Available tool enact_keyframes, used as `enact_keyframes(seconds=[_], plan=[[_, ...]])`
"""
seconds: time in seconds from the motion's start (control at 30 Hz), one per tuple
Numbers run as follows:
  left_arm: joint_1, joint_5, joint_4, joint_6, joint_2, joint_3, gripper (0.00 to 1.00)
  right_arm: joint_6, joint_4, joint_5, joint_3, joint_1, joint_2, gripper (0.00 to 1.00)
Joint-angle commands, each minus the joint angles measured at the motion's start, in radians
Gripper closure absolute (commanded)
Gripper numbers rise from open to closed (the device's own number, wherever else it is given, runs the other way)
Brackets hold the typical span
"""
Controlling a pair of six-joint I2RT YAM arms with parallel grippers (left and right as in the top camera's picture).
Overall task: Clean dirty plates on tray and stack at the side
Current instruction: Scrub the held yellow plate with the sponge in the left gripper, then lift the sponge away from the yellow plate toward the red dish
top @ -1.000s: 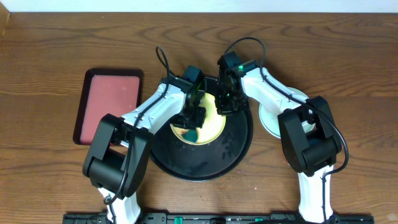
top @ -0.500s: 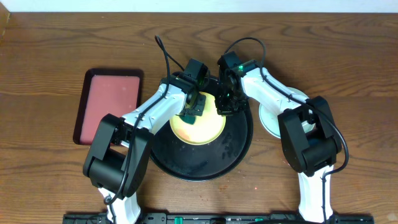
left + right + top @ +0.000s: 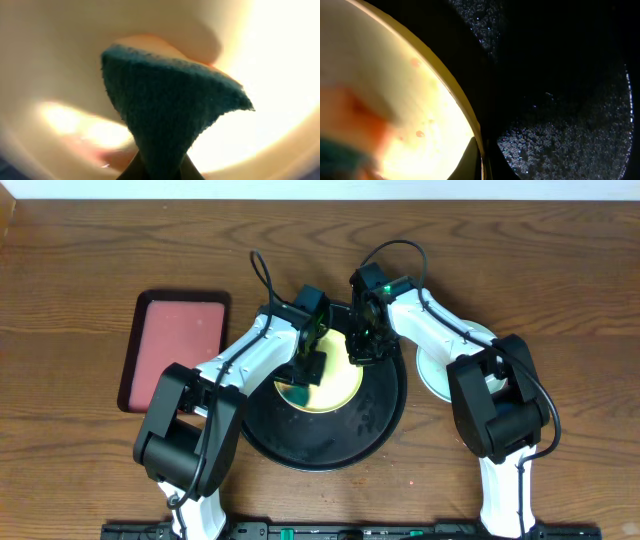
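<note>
The yellow plate (image 3: 335, 380) lies on the black tray (image 3: 380, 415). My left gripper (image 3: 305, 375) is over the plate's left part, shut on a dark teal sponge (image 3: 170, 110) that presses on the plate (image 3: 60, 50). My right gripper (image 3: 360, 352) is shut on the plate's right rim (image 3: 482, 160), one finger inside the rim and one outside. Small reddish spots (image 3: 419, 133) show on the plate's surface (image 3: 395, 75) in the right wrist view. The wet tray floor (image 3: 560, 100) lies beside it. A pale plate stack (image 3: 430, 375) sits right of the tray, partly hidden by my right arm.
A pink-red rectangular tray (image 3: 178, 345) with a dark rim lies on the wooden table to the left of the black tray. Both arms cross over the back half of the black tray.
My left gripper with the sponge swept from the plate's front part to its middle-left part and has now come back toward the front-left. The right gripper has stayed on the rim.
</note>
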Motion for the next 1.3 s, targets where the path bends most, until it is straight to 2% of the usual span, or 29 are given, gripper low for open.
enact_keyframes(seconds=[0.0,0.17,0.37,0.43,0.53,0.6,0.67,0.8,0.83,0.87,1.0,1.17,1.27], plan=[[0.000,0.214,0.033,0.118,0.017,-0.004,0.93,0.006,-0.008,0.060,-0.026,0.006,0.010,0.99],[0.000,0.080,0.164,0.103,0.017,-0.004,0.92,0.006,-0.010,0.060,-0.026,0.006,0.010,0.99],[0.000,-0.397,0.214,-0.100,0.017,-0.004,0.93,0.006,-0.010,0.060,-0.026,0.006,0.010,0.99],[0.000,-0.485,0.198,-0.148,0.017,-0.004,0.93,0.006,-0.010,0.060,-0.026,0.006,0.010,0.99],[0.000,-0.496,0.156,-0.185,0.017,-0.004,0.93,0.003,-0.010,0.060,-0.026,0.006,0.010,0.99],[-0.003,-0.449,0.115,-0.194,0.017,-0.004,0.93,0.003,-0.010,0.060,-0.026,0.006,0.010,0.99],[-0.003,-0.302,0.063,-0.190,0.017,-0.004,0.92,0.003,-0.009,0.060,-0.026,0.006,0.010,0.99],[-0.004,0.024,0.018,-0.106,0.017,-0.004,0.93,0.003,-0.008,0.060,-0.026,0.006,0.010,0.99],[-0.004,0.159,0.030,-0.060,0.017,-0.004,0.93,0.003,-0.008,0.060,-0.026,0.006,0.010,0.99],[-0.004,0.185,0.042,-0.058,0.017,-0.004,0.92,0.003,-0.008,0.060,-0.026,0.006,0.010,0.99],[-0.004,0.140,0.132,-0.070,0.017,-0.004,0.93,0.003,-0.008,0.060,-0.026,0.006,0.010,0.99],[0.004,-0.183,0.221,-0.260,0.017,-0.004,0.92,0.003,0.001,0.060,-0.026,0.006,0.010,0.99],[0.026,-0.317,0.231,-0.338,0.016,-0.001,0.93,0.004,0.006,0.059,-0.026,0.006,0.010,0.99]])
